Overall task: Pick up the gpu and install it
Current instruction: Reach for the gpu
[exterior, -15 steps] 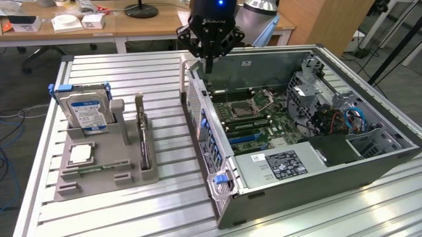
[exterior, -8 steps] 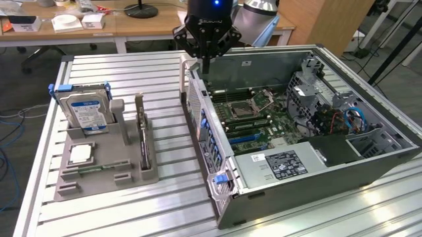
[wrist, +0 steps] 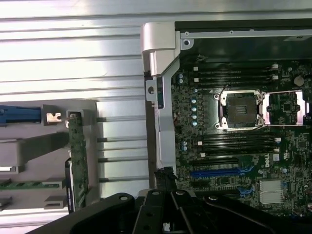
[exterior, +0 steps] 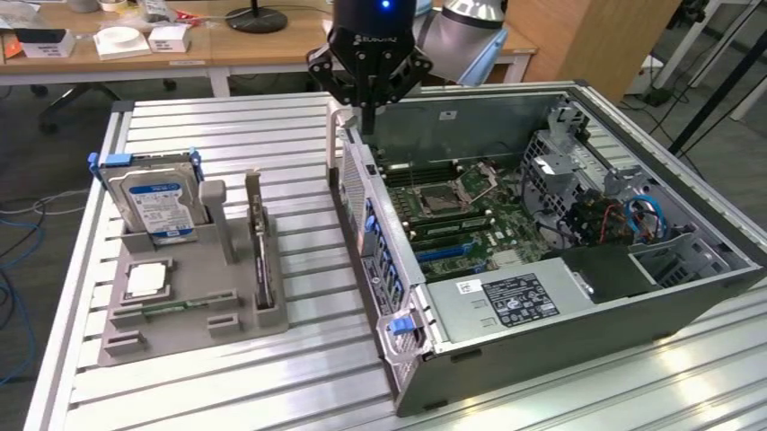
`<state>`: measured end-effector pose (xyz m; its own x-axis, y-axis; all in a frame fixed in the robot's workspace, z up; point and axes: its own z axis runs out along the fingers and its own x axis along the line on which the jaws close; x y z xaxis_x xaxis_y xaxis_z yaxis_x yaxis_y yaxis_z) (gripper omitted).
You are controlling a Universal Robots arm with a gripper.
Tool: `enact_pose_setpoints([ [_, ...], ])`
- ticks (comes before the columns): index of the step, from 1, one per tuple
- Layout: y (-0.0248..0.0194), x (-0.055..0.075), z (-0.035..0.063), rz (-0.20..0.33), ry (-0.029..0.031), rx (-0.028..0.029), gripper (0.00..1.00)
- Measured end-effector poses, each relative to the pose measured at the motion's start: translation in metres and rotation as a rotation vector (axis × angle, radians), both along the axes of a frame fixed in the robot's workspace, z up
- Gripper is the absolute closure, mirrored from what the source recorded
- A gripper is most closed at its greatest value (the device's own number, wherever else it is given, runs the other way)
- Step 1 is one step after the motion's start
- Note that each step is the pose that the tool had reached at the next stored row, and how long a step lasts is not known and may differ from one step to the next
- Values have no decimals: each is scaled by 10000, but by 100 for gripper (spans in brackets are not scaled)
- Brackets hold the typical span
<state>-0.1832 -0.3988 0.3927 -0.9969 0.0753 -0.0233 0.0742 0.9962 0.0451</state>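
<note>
Gpu [exterior: 257, 244], a thin flat green circuit card with a dark block on one face, stands on edge in a grey plastic holder [exterior: 180, 328], in the slot nearest the computer case and apart from the case's wall.

A ribbed silver aluminium worktop [exterior: 240, 386] carries everything. The open black and grey metal computer case [exterior: 671, 305] lies on its side on it, with its inside facing up. Inside the case a green motherboard [exterior: 480, 224] shows a bare square processor socket [exterior: 448, 197] and blue expansion slots [exterior: 462, 253]. A grey power supply box with a white label [exterior: 509, 301] sits in the case's near end.

The holder lies beside the case, at the exterior view's left of it. A silver hard drive with a blue label [exterior: 154, 205] stands upright in the holder, on the side away from the case.

The black end effector [exterior: 365, 126] hangs over the case's far corner, above the wall that faces the holder. Its jaws are pressed together with nothing in them, well apart from the card.
</note>
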Motion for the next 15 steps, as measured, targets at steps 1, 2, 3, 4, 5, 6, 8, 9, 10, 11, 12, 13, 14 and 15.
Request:
enact_pose_setpoints([
  [1, 0, -9, 0, 0, 1, 0, 89],
  [2, 0, -19, 0, 0, 0, 0, 89],
  [3, 0, -29, 0, 0, 0, 0, 89],
  [4, 0, -38, 0, 0, 0, 0, 89],
  [5, 0, -47, -1, 0, 0, 0, 89],
  [6, 0, -57, -1, 0, 0, 0, 89],
  [8, 0, -77, -1, 0, 1, 0, 89],
  [9, 0, -88, -1, 0, 0, 0, 89],
  [10, 0, -99, -1, -1, 0, 0, 89],
  [11, 0, -109, -1, 0, 1, 0, 89],
  [12, 0, -120, -1, 0, 1, 0, 89],
  [13, 0, -130, -2, -1, 0, 0, 89],
  [14, 0, -141, -1, -1, 0, 0, 89],
  [15, 0, -151, -2, -1, 0, 0, 89],
])
